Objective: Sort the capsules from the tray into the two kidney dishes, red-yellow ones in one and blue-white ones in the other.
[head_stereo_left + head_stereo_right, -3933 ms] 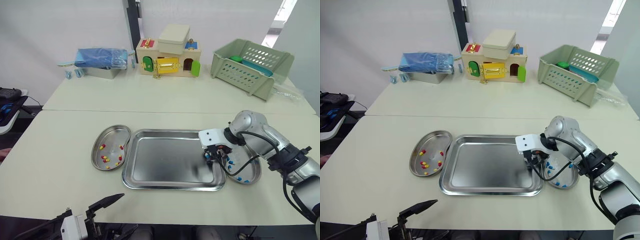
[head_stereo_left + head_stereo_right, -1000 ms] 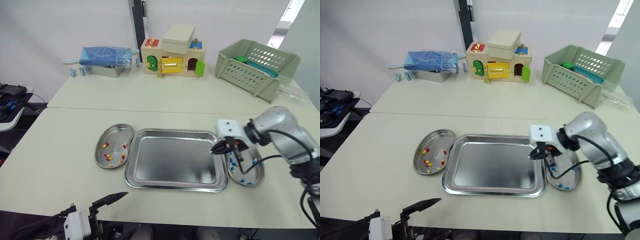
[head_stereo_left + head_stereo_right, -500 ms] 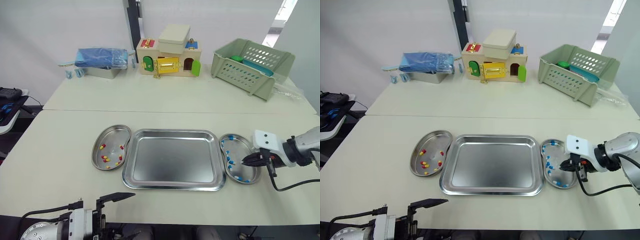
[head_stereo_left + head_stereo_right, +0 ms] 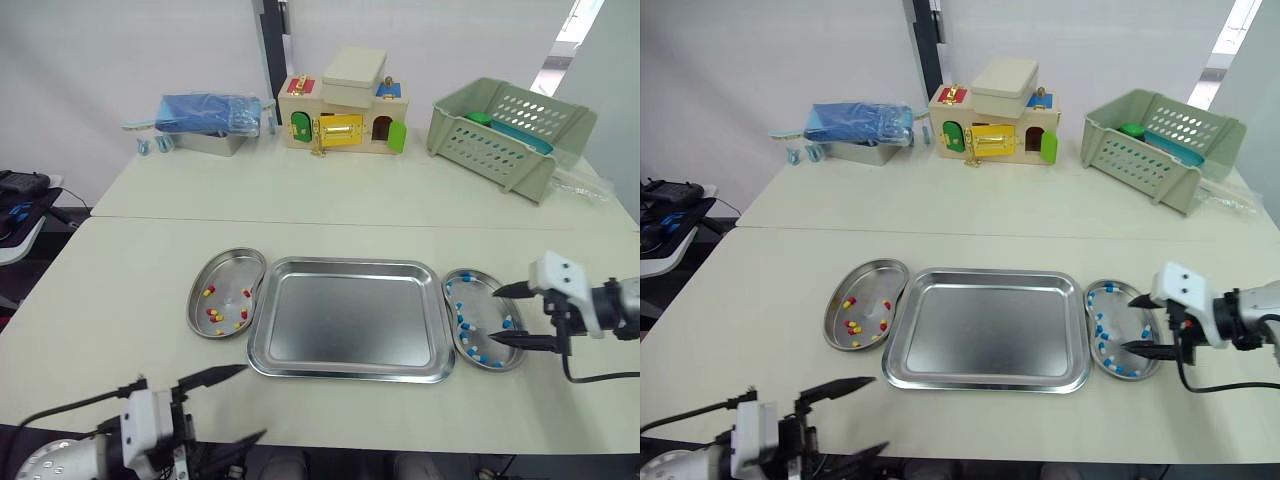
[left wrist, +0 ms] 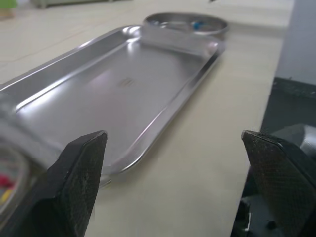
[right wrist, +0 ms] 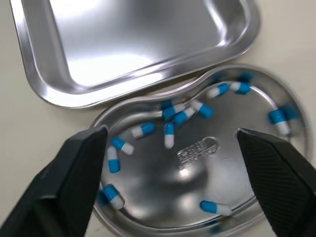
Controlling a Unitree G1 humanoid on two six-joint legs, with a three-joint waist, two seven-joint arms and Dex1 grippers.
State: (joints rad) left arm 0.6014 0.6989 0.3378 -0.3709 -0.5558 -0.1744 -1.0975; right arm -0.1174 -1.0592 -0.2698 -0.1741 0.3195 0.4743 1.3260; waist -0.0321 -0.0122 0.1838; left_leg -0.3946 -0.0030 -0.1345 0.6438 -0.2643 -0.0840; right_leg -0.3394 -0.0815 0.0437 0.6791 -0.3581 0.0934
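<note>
The steel tray [image 4: 345, 264] lies bare in the middle of the table. On its left, a kidney dish [image 4: 222, 284] holds several red-yellow capsules [image 4: 213, 314]. The kidney dish [image 4: 503, 362] on its right holds several blue-white capsules [image 6: 169, 135]. My right gripper [image 4: 496, 316] hovers over that right dish's outer side, open, with nothing between its fingers [image 6: 74, 182]. My left gripper [image 4: 245, 402] is low at the table's front edge, left of the tray, open and holding nothing. In the left wrist view it looks along the tray [image 5: 123, 84] toward the far dish [image 5: 187, 22].
At the back of the table stand a blue bag on a metal box [image 4: 205, 120], a wooden toy house [image 4: 343, 110] and a green plastic basket [image 4: 510, 125]. A seam [image 4: 300, 222] runs across between the two tabletops.
My right gripper moved right from the tray's right edge to over the right dish, and its fingers went from shut to open. The left gripper stayed open.
</note>
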